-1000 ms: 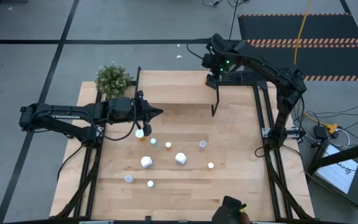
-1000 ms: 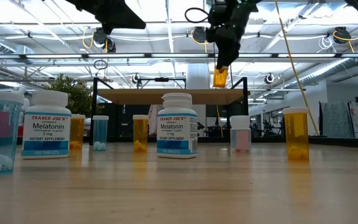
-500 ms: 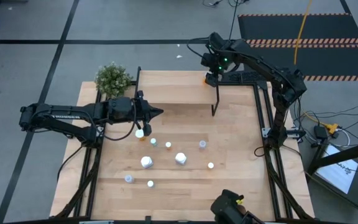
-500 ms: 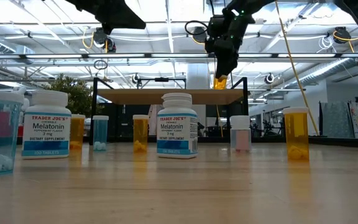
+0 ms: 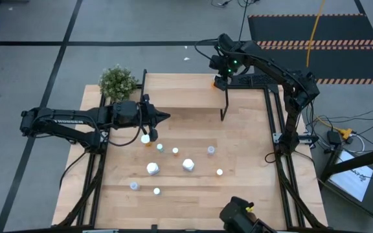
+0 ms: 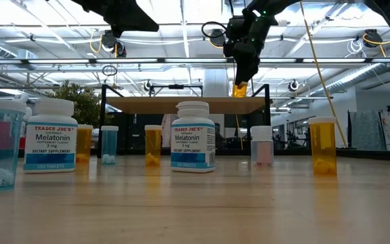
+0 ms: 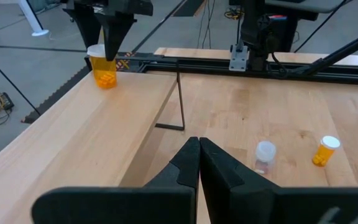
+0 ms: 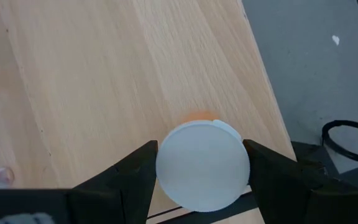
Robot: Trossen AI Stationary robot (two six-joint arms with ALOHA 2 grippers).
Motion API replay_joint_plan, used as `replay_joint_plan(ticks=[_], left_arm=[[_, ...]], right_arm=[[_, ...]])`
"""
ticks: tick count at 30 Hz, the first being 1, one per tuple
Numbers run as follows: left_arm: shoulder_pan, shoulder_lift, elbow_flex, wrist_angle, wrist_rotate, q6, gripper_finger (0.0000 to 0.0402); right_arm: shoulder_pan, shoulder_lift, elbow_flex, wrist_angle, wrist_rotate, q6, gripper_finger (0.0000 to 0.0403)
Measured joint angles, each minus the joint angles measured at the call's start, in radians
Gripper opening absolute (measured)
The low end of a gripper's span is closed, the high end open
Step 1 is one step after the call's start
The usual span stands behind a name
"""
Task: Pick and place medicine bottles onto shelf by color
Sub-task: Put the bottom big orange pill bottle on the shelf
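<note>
The shelf (image 5: 183,90) is a light-wood board on black legs at the table's far side. An orange bottle with a white cap (image 5: 215,81) stands upright on the shelf's far right corner. It also shows in the low view (image 6: 240,89) and the left wrist view (image 7: 104,70). My right gripper (image 8: 202,165) is above it, shut on its cap. My left gripper (image 5: 166,116) is shut and empty, level above the table at the shelf's near edge. Several more bottles, among them two white Melatonin bottles (image 6: 193,136), stand on the table (image 5: 251,149). My right gripper pinches the round white cap (image 8: 166,165) of the orange bottle between its two fingers, one on each side. The fingers (image 7: 111,38) come from above, pointing down. The bottle is upright, and its base rests on the shelf top near the far right corner.
A potted plant (image 5: 117,83) stands at the table's far left corner. The loose bottles cluster mid-table (image 5: 188,164), near my left gripper. A dark object (image 5: 238,217) sits at the table's near edge. The shelf top left of the orange bottle is bare.
My right gripper has come down a little with the orange bottle, which now stands on the shelf's far right corner. The wrist has shifted slightly toward the far edge. My left arm has kept still.
</note>
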Motion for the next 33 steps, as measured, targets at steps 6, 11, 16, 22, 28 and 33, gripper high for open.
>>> replay_joint_plan(ticks=[6, 11, 16, 22, 28, 33], left_arm=[[0.0, 0.0, 0.0, 0.0, 0.0, 0.0, 0.0015], [0.0, 0.0, 0.0, 0.0, 0.0, 0.0, 0.0015], [0.0, 0.0, 0.0, 0.0, 0.0, 0.0, 0.0015], [0.0, 0.0, 0.0, 0.0, 0.0, 0.0, 0.0015], [0.0, 0.0, 0.0, -0.001, 0.0, -0.001, 0.0015], [0.0, 0.0, 0.0, -0.001, 0.0, 0.0, 0.0015]], right_arm=[[-0.003, 0.0, 0.0, 0.007, 0.0, -0.013, 0.0224], [-0.003, 0.0, 0.0, 0.01, 0.0, -0.02, 0.0224], [-0.003, 0.0, 0.0, 0.014, -0.001, -0.023, 0.0224], [-0.003, 0.004, 0.0, 0.016, -0.005, -0.03, 0.0224], [-0.009, 0.016, 0.0, 0.025, -0.025, -0.03, 0.0224], [-0.009, 0.016, 0.0, 0.028, -0.025, -0.03, 0.0226]])
